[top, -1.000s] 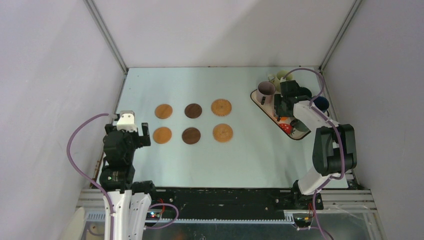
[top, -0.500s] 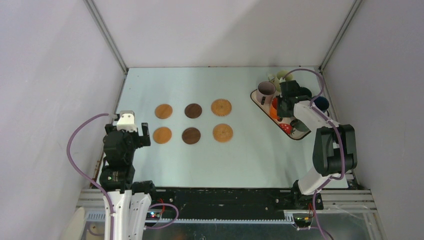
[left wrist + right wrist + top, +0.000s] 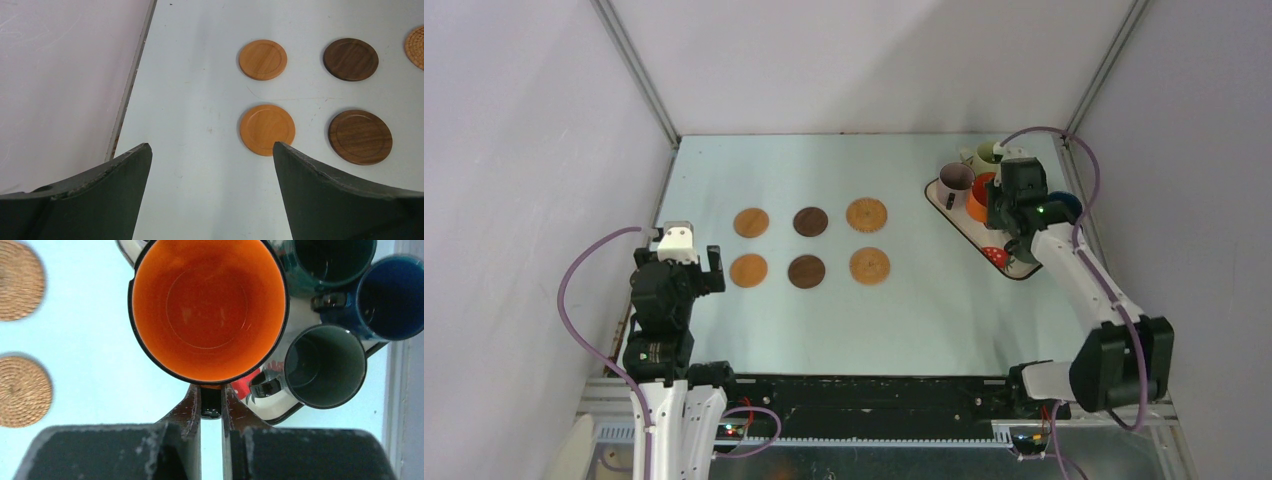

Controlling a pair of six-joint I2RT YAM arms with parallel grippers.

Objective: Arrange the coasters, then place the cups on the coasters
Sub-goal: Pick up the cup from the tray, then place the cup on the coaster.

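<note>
On the pale tabletop (image 3: 904, 320), a white strawberry-print tray (image 3: 1006, 264) sits at the far right with cups (image 3: 955, 180) in it. The right gripper (image 3: 211, 401) has its jaws pinched narrow on the handle of the orange cup (image 3: 207, 310), over the tray. The left gripper (image 3: 211, 150), jaws wide and empty, hangs near six coasters (image 3: 807, 271) laid in two rows of three.

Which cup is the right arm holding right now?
The orange cup: the right gripper has its jaws shut on its handle. The navy cup and dark green cups stand ungripped.
</note>
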